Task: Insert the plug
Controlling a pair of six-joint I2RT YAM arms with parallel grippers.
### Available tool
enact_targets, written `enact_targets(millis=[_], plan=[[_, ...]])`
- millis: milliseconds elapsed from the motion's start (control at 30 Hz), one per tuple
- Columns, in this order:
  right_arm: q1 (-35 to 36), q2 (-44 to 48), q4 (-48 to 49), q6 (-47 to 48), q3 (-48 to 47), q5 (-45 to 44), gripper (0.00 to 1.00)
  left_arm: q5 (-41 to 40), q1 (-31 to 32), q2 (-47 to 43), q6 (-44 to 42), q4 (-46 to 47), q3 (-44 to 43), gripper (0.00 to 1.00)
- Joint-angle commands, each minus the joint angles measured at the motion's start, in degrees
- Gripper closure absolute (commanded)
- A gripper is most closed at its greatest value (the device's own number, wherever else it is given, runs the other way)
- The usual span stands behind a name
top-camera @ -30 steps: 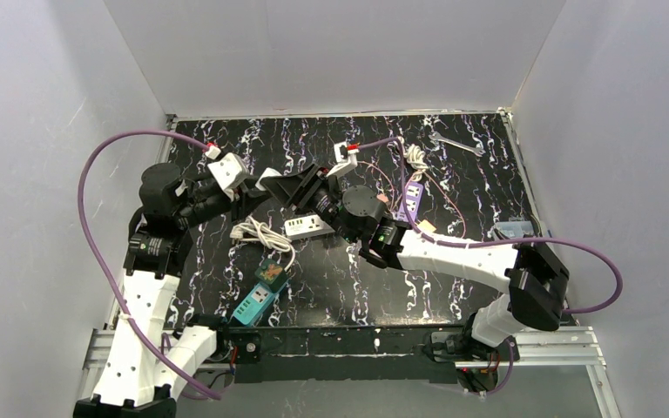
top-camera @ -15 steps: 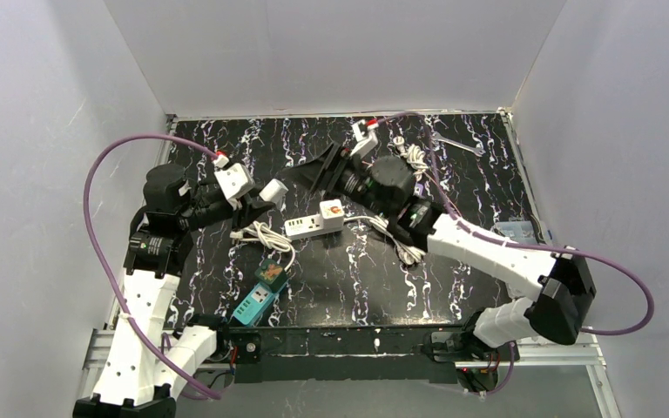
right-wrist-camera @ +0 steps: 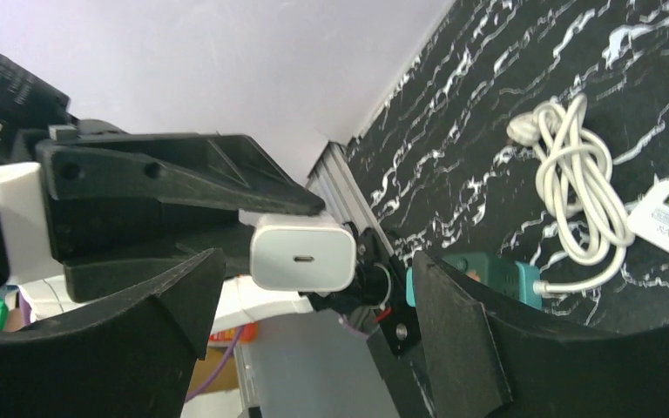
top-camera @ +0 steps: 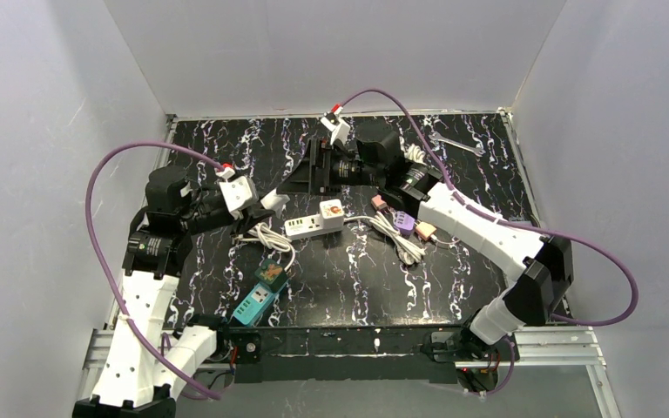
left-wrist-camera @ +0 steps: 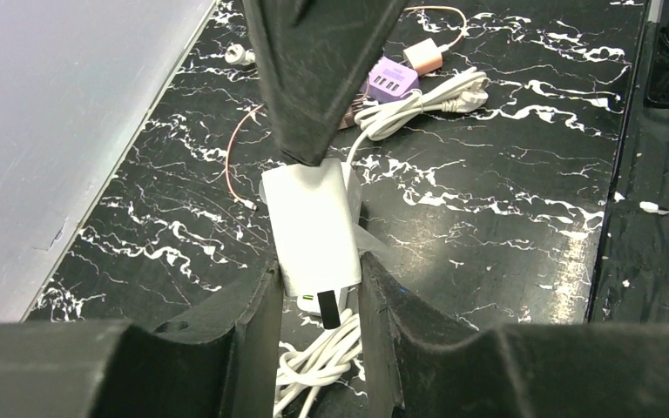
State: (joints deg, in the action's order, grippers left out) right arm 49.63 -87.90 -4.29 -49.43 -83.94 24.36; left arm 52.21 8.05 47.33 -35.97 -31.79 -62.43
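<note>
The plug [top-camera: 273, 199] is a white charger block, and my left gripper [top-camera: 264, 205] is shut on it above the table's left half. In the left wrist view the plug [left-wrist-camera: 309, 222] sits squeezed between both fingers of the left gripper [left-wrist-camera: 318, 266]. My right gripper [top-camera: 300, 179] hangs open just beyond the plug and points at it without touching. In the right wrist view the plug's port face [right-wrist-camera: 303, 252] shows between the spread fingers of the right gripper [right-wrist-camera: 315, 272]. The white power strip [top-camera: 314, 225] with an orange button lies on the table just right of the plug.
A coiled white cable [top-camera: 262, 234] lies below the left gripper. A teal power strip [top-camera: 257, 300] sits near the front edge. A purple strip [top-camera: 403, 223] and small adapters lie under the right arm. A wrench [top-camera: 457, 144] rests at the back right.
The right gripper opened wide and ended right at the plug, its arm swinging away from the white strip. The left gripper kept the plug and shifted slightly right.
</note>
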Motion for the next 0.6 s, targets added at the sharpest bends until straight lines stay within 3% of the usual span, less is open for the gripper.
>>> enact_targets(millis=[0, 233, 500, 567], plan=[[0.1, -0.08, -3.76, 2.25, -2.48, 4.02, 0.14, 2.3, 0.21, -1.17, -2.84, -1.15, -1.49, 1.0], [0.65, -1.44, -0.36, 0.04, -2.1, 4.93, 0.29, 3.34, 0.23, -0.79, -3.23, -1.43, -1.42, 1.0], [2.32, -4.07, 3.77, -2.9, -3.0, 6.4, 0.34, 3.02, 0.21, -0.8, -3.61, -1.72, -1.13, 1.0], [2.49, -4.27, 3.77, -2.99, -2.96, 6.66, 0.4, 2.9, 0.21, -0.79, -3.83, -1.69, -1.19, 1.0]])
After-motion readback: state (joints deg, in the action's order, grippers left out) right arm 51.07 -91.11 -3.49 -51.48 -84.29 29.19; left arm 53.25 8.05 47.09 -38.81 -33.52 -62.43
